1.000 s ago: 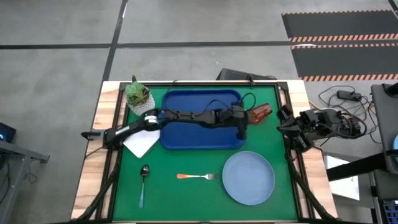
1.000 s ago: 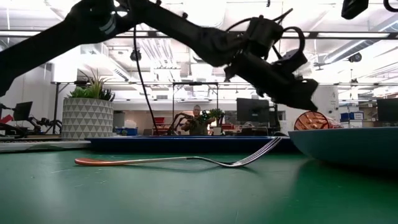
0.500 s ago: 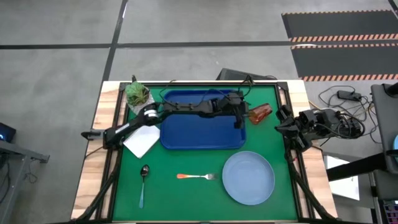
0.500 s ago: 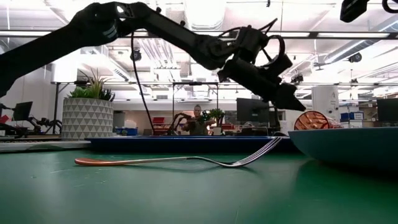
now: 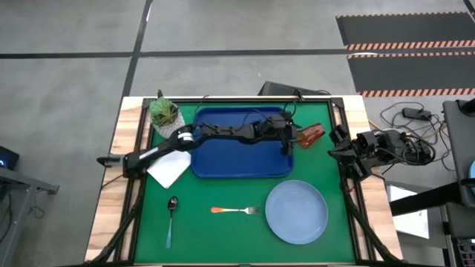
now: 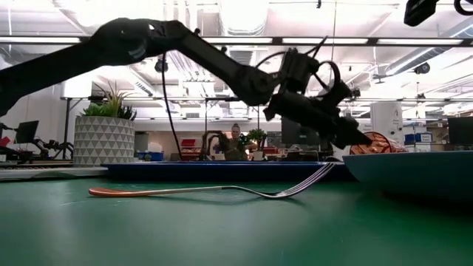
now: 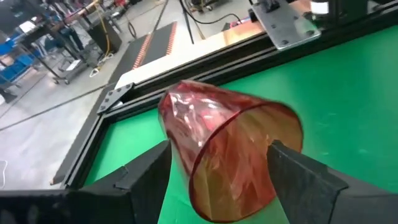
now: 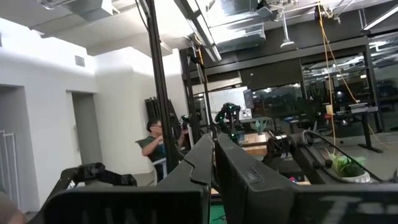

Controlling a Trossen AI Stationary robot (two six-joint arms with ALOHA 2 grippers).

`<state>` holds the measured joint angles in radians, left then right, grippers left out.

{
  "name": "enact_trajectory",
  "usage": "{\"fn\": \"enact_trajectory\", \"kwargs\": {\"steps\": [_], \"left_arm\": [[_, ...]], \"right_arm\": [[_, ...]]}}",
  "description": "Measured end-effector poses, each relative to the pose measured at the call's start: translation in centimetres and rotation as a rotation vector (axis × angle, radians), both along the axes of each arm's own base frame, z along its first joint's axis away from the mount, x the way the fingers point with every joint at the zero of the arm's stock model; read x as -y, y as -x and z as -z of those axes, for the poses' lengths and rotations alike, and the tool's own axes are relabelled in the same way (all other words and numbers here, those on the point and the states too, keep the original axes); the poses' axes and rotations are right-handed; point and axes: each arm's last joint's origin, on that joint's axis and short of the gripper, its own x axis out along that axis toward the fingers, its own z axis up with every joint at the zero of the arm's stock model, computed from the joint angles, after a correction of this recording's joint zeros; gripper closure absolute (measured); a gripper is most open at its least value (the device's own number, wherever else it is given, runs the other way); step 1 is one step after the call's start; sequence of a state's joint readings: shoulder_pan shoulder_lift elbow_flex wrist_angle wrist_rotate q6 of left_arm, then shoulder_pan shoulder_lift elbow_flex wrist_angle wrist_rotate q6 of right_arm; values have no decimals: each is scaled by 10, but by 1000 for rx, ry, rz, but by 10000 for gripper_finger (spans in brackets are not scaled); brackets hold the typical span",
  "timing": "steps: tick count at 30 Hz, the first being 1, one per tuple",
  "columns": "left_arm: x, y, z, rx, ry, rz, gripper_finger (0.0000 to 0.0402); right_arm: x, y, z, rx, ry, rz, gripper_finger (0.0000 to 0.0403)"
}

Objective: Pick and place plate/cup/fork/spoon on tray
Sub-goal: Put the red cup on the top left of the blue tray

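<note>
The dark-red cup (image 7: 230, 149) lies on its side on the green mat just right of the blue tray (image 5: 223, 159), its mouth toward my left gripper; it also shows in the high view (image 5: 312, 133). My left gripper (image 7: 219, 146) is open and reaches across the tray (image 5: 293, 139), one finger on each side of the cup's mouth end. The light-blue plate (image 5: 297, 211), the orange-handled fork (image 5: 234, 211) and the blue-handled spoon (image 5: 171, 219) lie flat on the mat. My right gripper (image 8: 211, 155) is shut and waits at the table's right edge (image 5: 343, 144). My left gripper comes level from the table's left side, its fingers (image 7: 292, 180) standing along the cup's two sides near the rim (image 7: 249, 180). I cannot tell whether they touch the cup. The cup lies on the mat.
A white pot with a green plant (image 5: 165, 113) stands at the tray's far left corner. A white sheet (image 5: 169, 167) lies left of the tray. In the low view the fork (image 6: 207, 191) and the plate's rim (image 6: 414, 174) are in front.
My left gripper has gone from above the tray's right end a little toward the far edge, down to the cup, and has turned to face it. The cup has stayed where it was.
</note>
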<state>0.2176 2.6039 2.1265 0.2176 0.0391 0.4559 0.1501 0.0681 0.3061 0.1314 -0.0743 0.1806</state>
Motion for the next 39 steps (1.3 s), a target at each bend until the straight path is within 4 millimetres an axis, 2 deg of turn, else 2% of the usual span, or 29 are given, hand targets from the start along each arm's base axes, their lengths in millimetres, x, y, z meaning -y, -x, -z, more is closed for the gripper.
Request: {"fn": "enact_trajectory", "kwargs": {"steps": [6,9,18,26,30,34,39], "left_arm": [[-1,-5,12,91,33,-30,161],[-3,-5,13,87,27,-61,177],[-7,-3,14,89,28,-73,268],[-9,-3,14,98,77,-89,386],[-8,-3,13,108,122,-98,396],[-6,-3,6,121,131,-100,399],[-2,0,-26,164,164,-119,400]], "right_arm": [[1,0,0,-2,-12,27,394],[1,0,0,-1,-12,28,394],[1,0,0,0,-14,31,394],[1,0,0,1,-14,31,394],[1,0,0,1,-14,31,394],[1,0,-1,0,-15,30,394],[1,2,-3,-43,-43,4,394]]}}
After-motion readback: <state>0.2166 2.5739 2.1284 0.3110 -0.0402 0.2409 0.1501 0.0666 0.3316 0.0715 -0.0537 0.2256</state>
